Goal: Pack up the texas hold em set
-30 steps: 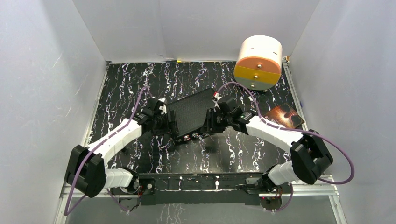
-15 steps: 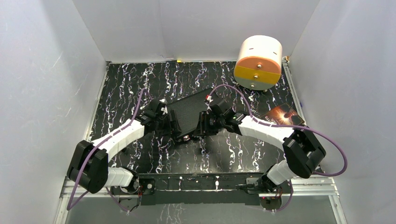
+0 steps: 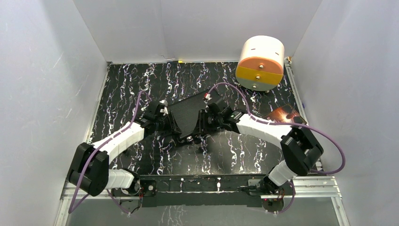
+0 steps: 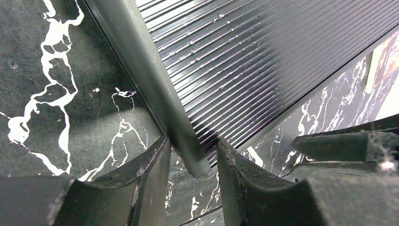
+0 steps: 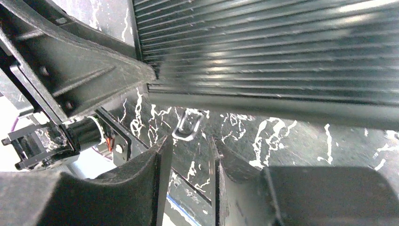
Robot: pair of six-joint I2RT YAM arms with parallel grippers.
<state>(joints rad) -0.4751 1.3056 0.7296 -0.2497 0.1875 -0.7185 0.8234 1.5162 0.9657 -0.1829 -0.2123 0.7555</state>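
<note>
Left end effector (image 4: 192, 155) narrow, straddling rim of briefcase lid (image 4: 244, 61), 9 o'clock, contact unclear; right end effector (image 5: 190, 160) narrow, empty, 3 o'clock. Lid looking stiff, slick: pinching rim advisable.

I see three plain white walls: one on the left (image 3: 47, 70), one at the back (image 3: 188, 28) and one on the right (image 3: 348, 70). The table (image 3: 122, 84) is black with white squiggly lines all over. A silver metal rail (image 3: 324, 190) runs along its near edge. A round white and orange box (image 3: 261, 62) sits in the far right corner. A brown book (image 3: 282, 114) lies by the right edge. The light is bright and even.
</note>
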